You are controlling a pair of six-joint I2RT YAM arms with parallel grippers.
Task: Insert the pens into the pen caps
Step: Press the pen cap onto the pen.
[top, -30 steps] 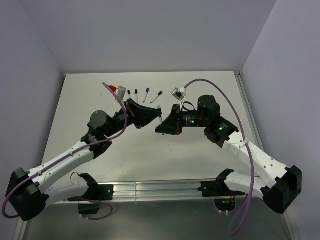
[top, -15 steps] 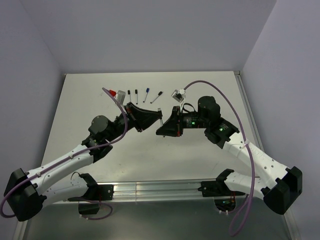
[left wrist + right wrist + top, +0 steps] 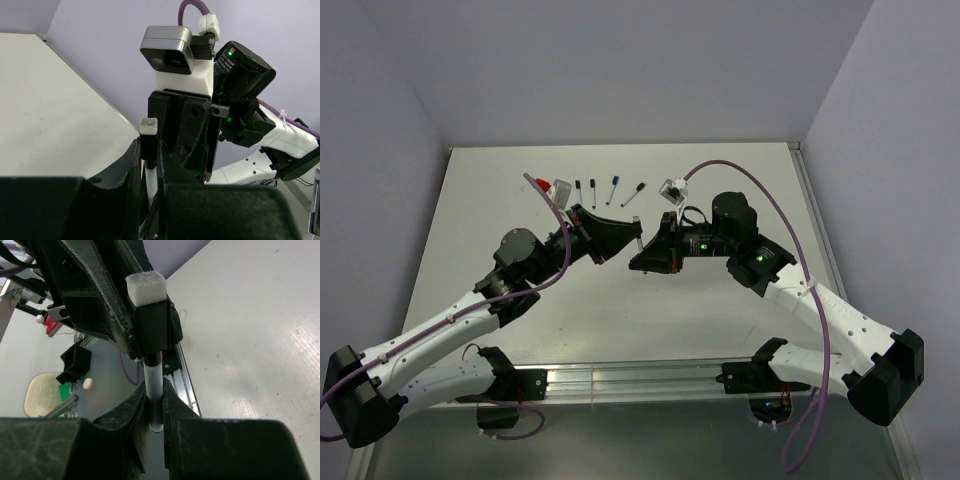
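Cap meets pen above the middle of the counter [image 3: 500, 215]. The left fingers [image 3: 131, 167] are closed on a black cap [image 3: 148, 145] with a pale end. Just beneath it, the right fingers [image 3: 131, 410] are clamped on the white pen [image 3: 154, 385], whose barrel runs straight up into the cap's mouth. How deep the tip sits cannot be told from either wrist view.

The step in hand looks like the seating push. The next move seems to call for the left fingers to open and let go of the cap with the right grip held firm on the pen, because any tilt could jam the tip against the cap's wall. The two pairs of fingers are almost touching, which leaves very little travel between them.

Four other pens [image 3: 591, 188] lie in a row near the counter's far edge, left of centre and well apart from the joined pair. They are too small to tell whether they are capped. The surface under the fingers and toward the near edge is bare and would serve for setting the finished pen down. Walls close off the left, right and far edges, and a metal rail [image 3: 630, 378] with the arm bases runs along the near edge, so any sweep is best kept inward.
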